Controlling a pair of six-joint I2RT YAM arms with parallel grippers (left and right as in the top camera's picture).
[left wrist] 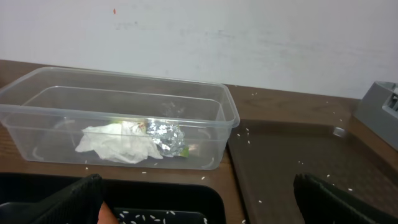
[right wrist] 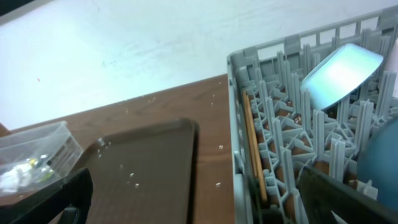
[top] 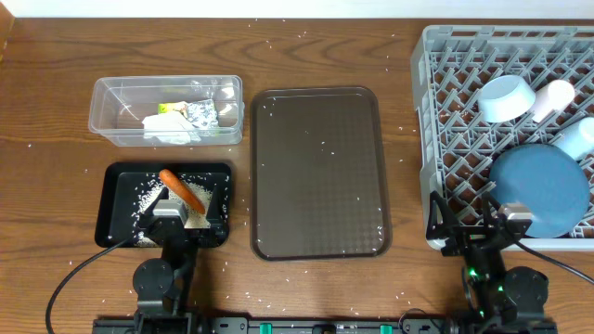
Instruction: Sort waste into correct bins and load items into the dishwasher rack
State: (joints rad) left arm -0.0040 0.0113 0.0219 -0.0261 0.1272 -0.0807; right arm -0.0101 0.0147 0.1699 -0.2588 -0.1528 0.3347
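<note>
The clear tub [top: 107,109] holds the white tissue [top: 172,130], silver foil [top: 201,113] and green-yellow wrapper [top: 170,108]; the left wrist view shows the tissue [left wrist: 118,142] and foil [left wrist: 166,137] too. The black tray [top: 111,199] holds the orange carrot [top: 181,188] and rice [top: 148,195]. The grey rack [top: 422,139] holds the pale bowl [top: 507,97], white cup [top: 554,97], light-blue cup [top: 577,137] and dark-blue plate [top: 540,190]. Chopsticks [right wrist: 255,149] lie in the rack's left edge. My left gripper [left wrist: 199,208] is open and empty over the black tray. My right gripper [right wrist: 199,205] is open and empty at the rack's front left corner. No brown lump shows.
The large brown tray [top: 318,172] lies between the bins and the rack, with a few rice grains on it. Loose rice is scattered over the wooden table. The rack's wall [right wrist: 236,124] stands close to my right gripper's right finger.
</note>
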